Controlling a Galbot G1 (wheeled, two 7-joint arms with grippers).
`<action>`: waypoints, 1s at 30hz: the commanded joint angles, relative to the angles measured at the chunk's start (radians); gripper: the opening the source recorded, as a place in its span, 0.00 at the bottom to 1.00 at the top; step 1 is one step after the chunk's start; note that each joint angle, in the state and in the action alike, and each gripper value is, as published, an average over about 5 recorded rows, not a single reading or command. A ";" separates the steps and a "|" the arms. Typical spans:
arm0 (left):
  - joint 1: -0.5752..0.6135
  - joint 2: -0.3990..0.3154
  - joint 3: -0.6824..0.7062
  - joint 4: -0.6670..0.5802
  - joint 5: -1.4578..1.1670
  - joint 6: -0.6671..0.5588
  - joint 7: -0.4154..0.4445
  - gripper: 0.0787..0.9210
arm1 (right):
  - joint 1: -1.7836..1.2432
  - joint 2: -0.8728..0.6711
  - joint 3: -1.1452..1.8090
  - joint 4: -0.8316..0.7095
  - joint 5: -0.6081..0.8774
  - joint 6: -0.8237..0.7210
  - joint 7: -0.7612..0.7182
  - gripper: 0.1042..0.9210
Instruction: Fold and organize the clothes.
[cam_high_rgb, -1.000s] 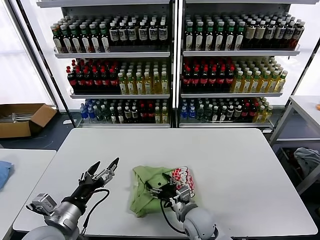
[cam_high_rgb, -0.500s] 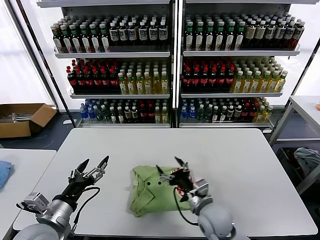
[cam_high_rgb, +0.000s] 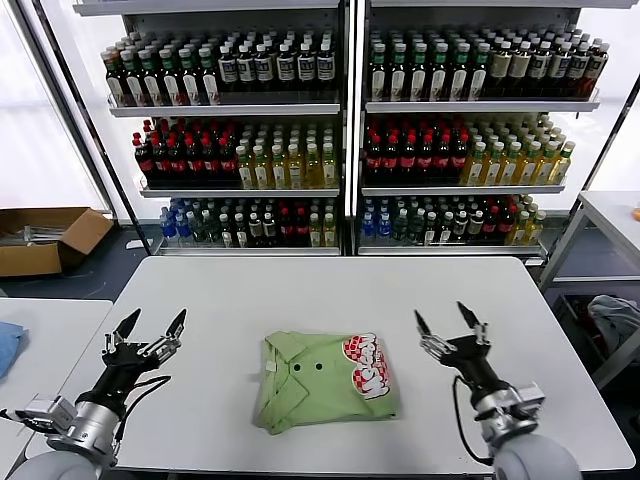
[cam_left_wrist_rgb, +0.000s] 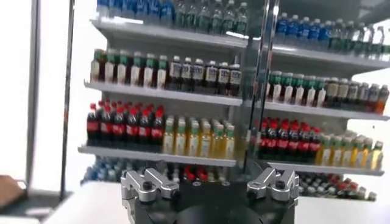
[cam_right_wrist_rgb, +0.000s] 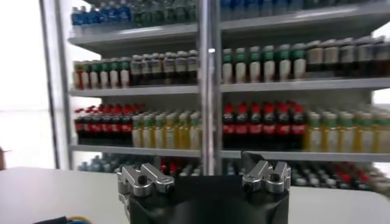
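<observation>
Pulled right gripper (cam_high_rgb: 448, 328) back off the folded shirt (cam_high_rgb: 322, 380), both it and left gripper (cam_high_rgb: 150, 332) spread wide, folding probably finished.

Quick tally: one light green polo shirt (cam_high_rgb: 325, 380), folded, on one white desk (cam_high_rgb: 250, 290), plus two pincers, the left pincer (cam_high_rgb: 150, 335) and the right pincer (cam_high_rgb: 447, 328), each with two fingers spread apart. Behind that there are two shelving units side by side, the left shelf unit (cam_high_rgb: 225, 108) and the right shelf unit (cam_high_rgb: 480, 105), each showing four rows of bottles, way too many bottles to count properly. Off to the sides I count one cardboard box (cam_high_rgb: 45, 238) on the floor, one blue cloth (cam_high_rgb: 8, 345) at the left edge, one grey-white cloth (cam_high_rgb: 615, 318) at the right, and two more desks, one each side.
</observation>
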 joint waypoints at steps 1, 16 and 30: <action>0.037 -0.037 -0.117 0.045 0.227 -0.157 0.137 0.88 | -0.291 0.053 0.230 0.061 -0.034 0.186 -0.047 0.88; 0.085 -0.152 -0.161 0.027 0.247 -0.219 0.216 0.88 | -0.332 0.107 0.196 0.092 -0.058 0.194 -0.015 0.88; 0.072 -0.195 -0.200 0.039 0.241 -0.238 0.268 0.88 | -0.356 0.153 0.245 0.102 -0.041 0.199 -0.036 0.88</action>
